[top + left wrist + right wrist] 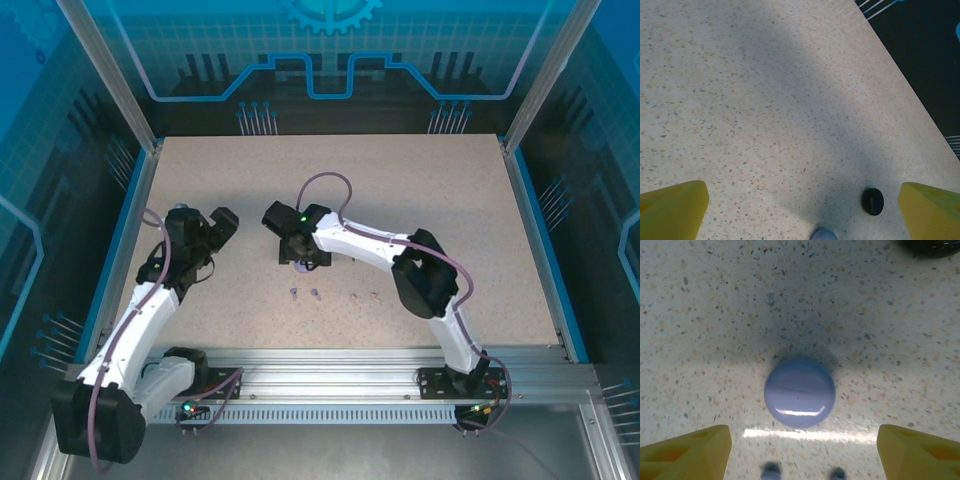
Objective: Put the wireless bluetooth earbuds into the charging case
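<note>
The lilac charging case (799, 392), round and so without a long axis, is seen lying flat, dome up, on the speckled table (715, 315). Two lilac earbuds (771, 471) are blurred just beside it; their heading cannot be told. The right gripper (804, 440) is spread wide over the case, nothing grasped. The left gripper (803, 192) is likewise held wide and empty.

Setting: robotics laboratory, enclosed test cell.
Evidence:
- Speckled pale surface (420, 200) bordered by blue trim (125, 240).
- Aluminium-profile frame posts (110, 75) at the far left and far right corners.
- Dark wall panels (330, 15) printed with blue gear and circuit-line graphics.
- A slotted aluminium rail (330, 385) along the near edge, carrying the bolted bases of the left arm (130, 330) and right arm (370, 245), both cabled.
</note>
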You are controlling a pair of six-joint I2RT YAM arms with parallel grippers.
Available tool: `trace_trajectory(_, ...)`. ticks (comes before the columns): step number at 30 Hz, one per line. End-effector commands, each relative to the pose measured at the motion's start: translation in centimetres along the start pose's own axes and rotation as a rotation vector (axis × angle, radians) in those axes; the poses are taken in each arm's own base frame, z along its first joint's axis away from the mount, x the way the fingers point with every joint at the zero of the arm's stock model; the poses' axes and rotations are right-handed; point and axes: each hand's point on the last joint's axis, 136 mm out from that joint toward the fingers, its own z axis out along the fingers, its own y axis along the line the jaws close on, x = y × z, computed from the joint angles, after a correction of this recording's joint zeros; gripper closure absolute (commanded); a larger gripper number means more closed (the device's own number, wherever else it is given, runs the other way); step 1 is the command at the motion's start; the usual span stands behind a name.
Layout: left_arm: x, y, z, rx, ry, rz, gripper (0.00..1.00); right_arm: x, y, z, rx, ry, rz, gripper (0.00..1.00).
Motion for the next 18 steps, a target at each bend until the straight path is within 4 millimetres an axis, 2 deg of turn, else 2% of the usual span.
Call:
trace_trajectory(1, 0.6, 0.8, -0.1, 0.008, 0.03, -0.04, 0.01, 0.2, -0.2, 1.2, 0.047, 0.042, 0.032, 0.23)
trace_trajectory(5, 0.5, 0.7, 0.1, 0.015, 0.033, -0.043, 0.01, 0.2, 0.1, 2.2, 0.059, 0.05, 0.019, 0.23)
trace_trajectory(15, 0.7, 0.4, 0.5, 0.035, 0.041, -0.037, 0.01, -0.3, -0.5, 2.9, 0.092, 0.048, 0.022, 0.26)
trace_trajectory(16, 0.8, 0.5, 0.6, 0.036, 0.041, -0.037, 0.01, 0.2, -0.6, 3.9, 0.109, 0.062, 0.021, 0.27)
trace_trajectory(18, 0.8, 0.5, 0.8, 0.034, 0.043, -0.041, 0.01, 0.3, -0.4, 4.2, 0.103, 0.066, 0.022, 0.29)
